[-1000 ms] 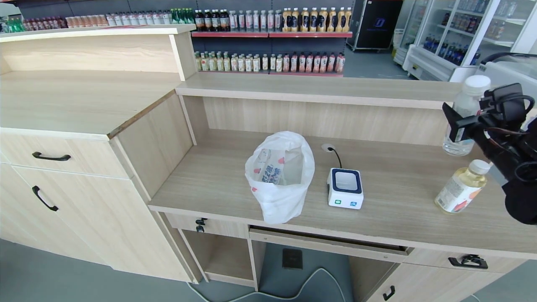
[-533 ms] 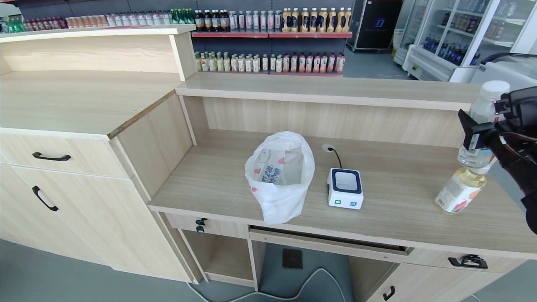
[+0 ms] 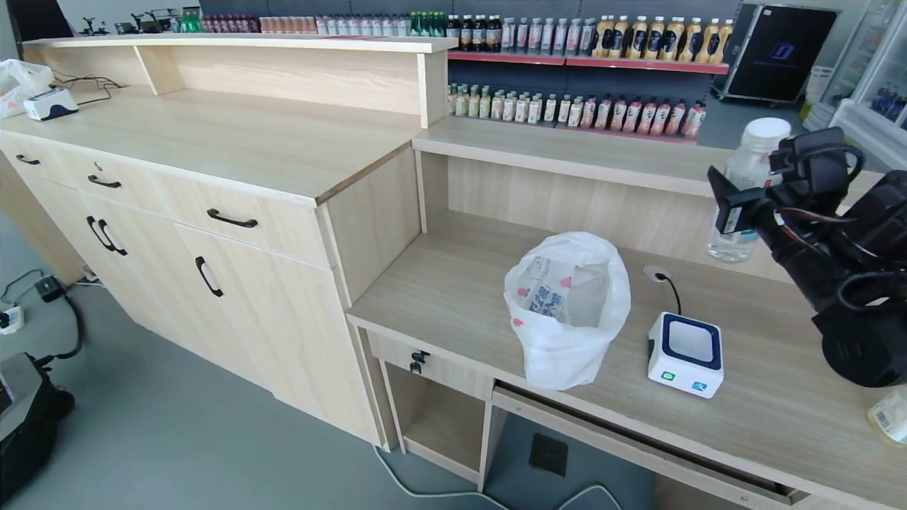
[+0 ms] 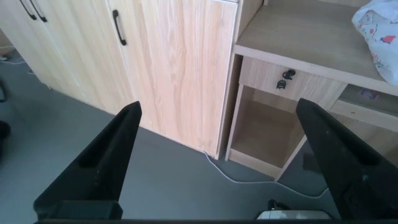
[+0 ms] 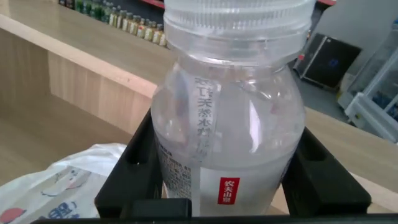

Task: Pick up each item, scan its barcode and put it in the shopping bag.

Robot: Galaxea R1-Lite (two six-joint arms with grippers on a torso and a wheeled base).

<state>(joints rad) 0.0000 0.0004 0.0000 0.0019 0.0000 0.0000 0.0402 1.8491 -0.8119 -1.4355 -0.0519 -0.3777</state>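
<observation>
Counter (image 3: 779, 418): carries the scanner (image 3: 686, 353). Shopping bag (image 3: 567, 333): upright, mouth open, just left of the scanner. My right gripper (image 3: 737, 212): fingers clamped on the water bottle (image 3: 752, 152), which is upright and raised behind and right of the scanner. My left gripper (image 4: 219, 112): fingers spread wide, holding nothing, lower than the scanner. Yellow drink bottle (image 3: 889, 418): right of the scanner.

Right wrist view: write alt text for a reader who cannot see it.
A clear bottle with a white cap stands upright, clamped in the black right gripper. Beyond it are the white shopping bag and a pale wooden counter, with shelves of drinks far behind.
</observation>
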